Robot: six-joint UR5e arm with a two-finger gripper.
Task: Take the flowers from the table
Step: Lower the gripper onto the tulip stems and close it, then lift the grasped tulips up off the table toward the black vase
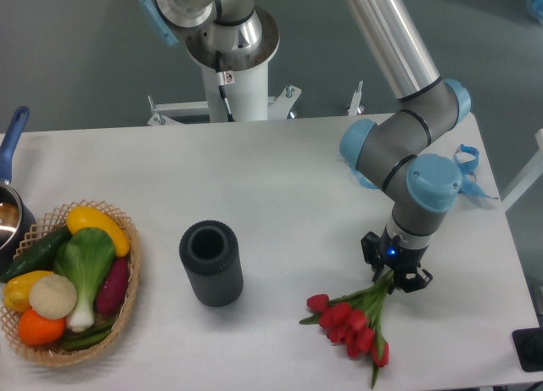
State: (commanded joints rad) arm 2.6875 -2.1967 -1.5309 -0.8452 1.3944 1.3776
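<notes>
The flowers [349,320], a bunch of red tulips with green stems and leaves, lie near the front right of the white table [280,179]. The blooms point toward the front left and the stems run up to the right. My gripper [393,276] points down over the stem end and its dark fingers sit on either side of the stems. The stem ends are hidden between the fingers. I cannot tell whether the fingers are pressing the stems or whether the bunch is off the table.
A dark grey cylindrical vase [210,262] stands upright left of the flowers. A wicker basket [64,281] of vegetables sits at the front left, with a blue-handled pot [10,204] behind it. Blue ribbon scraps [468,166] lie at the right edge. The arm's base [231,47] stands behind the table.
</notes>
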